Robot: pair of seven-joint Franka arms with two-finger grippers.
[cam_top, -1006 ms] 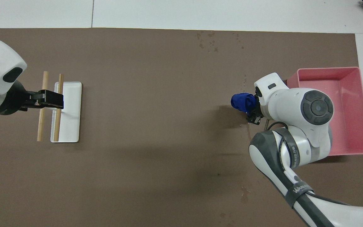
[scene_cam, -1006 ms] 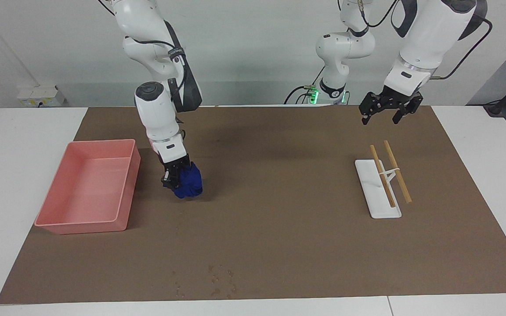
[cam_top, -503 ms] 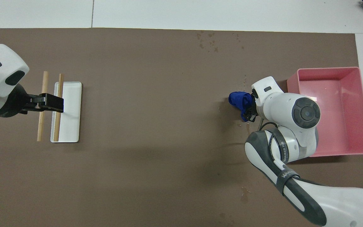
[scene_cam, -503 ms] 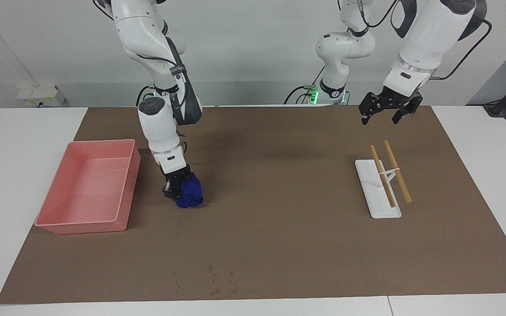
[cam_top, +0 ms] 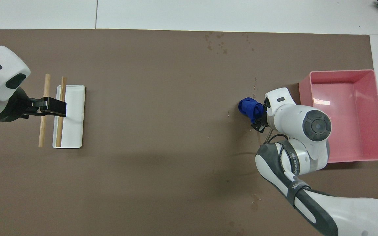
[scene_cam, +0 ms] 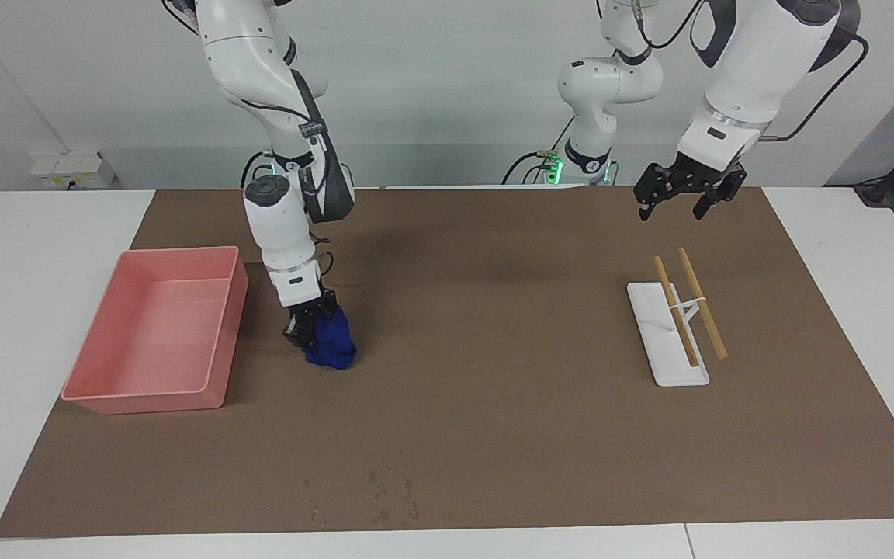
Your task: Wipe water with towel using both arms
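The towel [scene_cam: 330, 342], clamped in the right gripper [scene_cam: 309, 332], has been lowered onto the mat [scene_cam: 493, 419] beside the pink tray [scene_cam: 90, 394]; the left gripper [scene_cam: 680, 203] is held spread over the chopstick rack [scene_cam: 668, 341], unchanged.

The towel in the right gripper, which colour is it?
Deep royal blue towel, plain, clearest in the facing view.

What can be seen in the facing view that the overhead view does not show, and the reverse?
Only the facing view shows the wall, the arm bases, and the left tool hanging open above the mat. Only the overhead view shows the left tool over the two wooden sticks on the white stand. Both show the right tool shut on the blue towel beside the pink tray, and water drops farther from the robots.
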